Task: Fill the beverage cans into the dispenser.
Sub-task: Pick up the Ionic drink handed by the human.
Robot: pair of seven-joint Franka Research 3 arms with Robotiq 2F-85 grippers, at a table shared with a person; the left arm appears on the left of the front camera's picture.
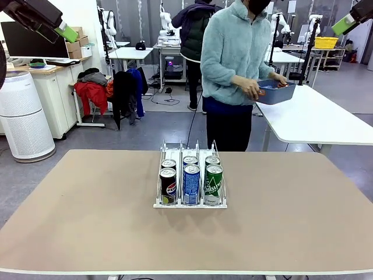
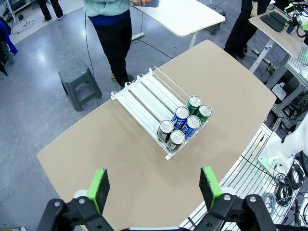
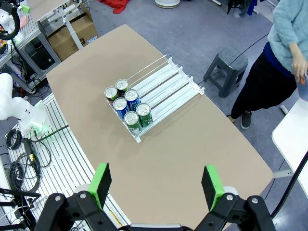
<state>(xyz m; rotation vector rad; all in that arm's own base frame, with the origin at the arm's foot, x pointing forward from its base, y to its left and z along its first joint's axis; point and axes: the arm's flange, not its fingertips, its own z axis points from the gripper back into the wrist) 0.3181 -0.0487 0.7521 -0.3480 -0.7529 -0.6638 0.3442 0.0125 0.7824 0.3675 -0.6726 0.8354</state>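
The dispenser point(image 1: 189, 205) stands mid-table, a white base with wire dividers. Several beverage cans point(image 1: 191, 184) fill its near end in two rows: a dark one left, blue in the middle, green right. The left wrist view looks down from high up on the dispenser point(image 2: 142, 96) and its cans point(image 2: 192, 122), and my left gripper point(image 2: 154, 188) is open and empty. My right gripper point(image 3: 157, 185) is also open and empty, high above the dispenser point(image 3: 166, 84) and the cans point(image 3: 120, 105). Both arms hang at the front view's top corners.
The person stands beyond the table's far edge, turned to a white side table point(image 1: 326, 122), both hands at a dark blue bin point(image 1: 275, 93). A grey stool point(image 2: 79, 82) stands on the floor by the far edge. The tan tabletop point(image 1: 87, 221) surrounds the dispenser.
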